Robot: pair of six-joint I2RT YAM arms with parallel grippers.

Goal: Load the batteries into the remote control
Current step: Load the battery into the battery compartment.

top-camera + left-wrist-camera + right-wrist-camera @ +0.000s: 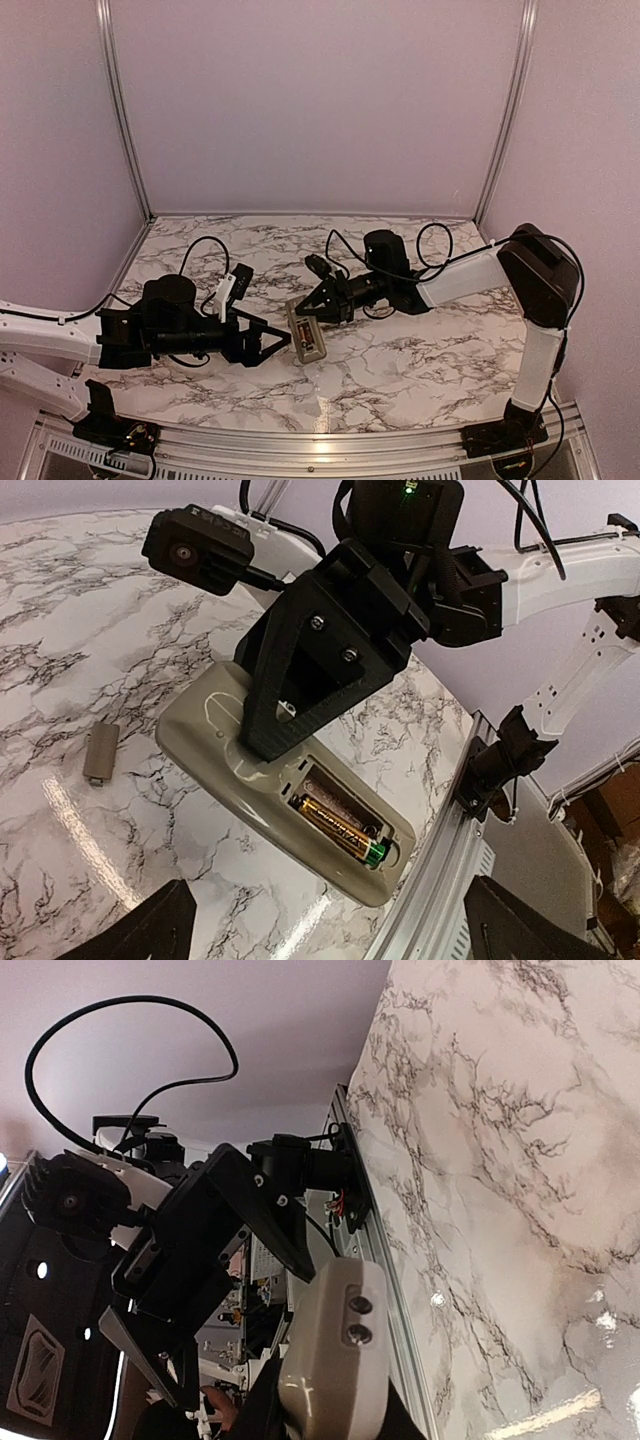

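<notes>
Remote control (308, 340): back up at frame centre, long axis running top to bottom, upper end pinched by right gripper (300, 310). Lower-end bay open, gold battery (345, 830) seated. Left gripper (275, 345): fingers spread, just left of the bay, judged the nearer arm.

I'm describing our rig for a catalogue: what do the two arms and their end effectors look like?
The left arm and right arm have white links, black joint housings and looping black cables. The left end effector and right end effector are black, with triangular fingers; screws show on the right one.
</notes>
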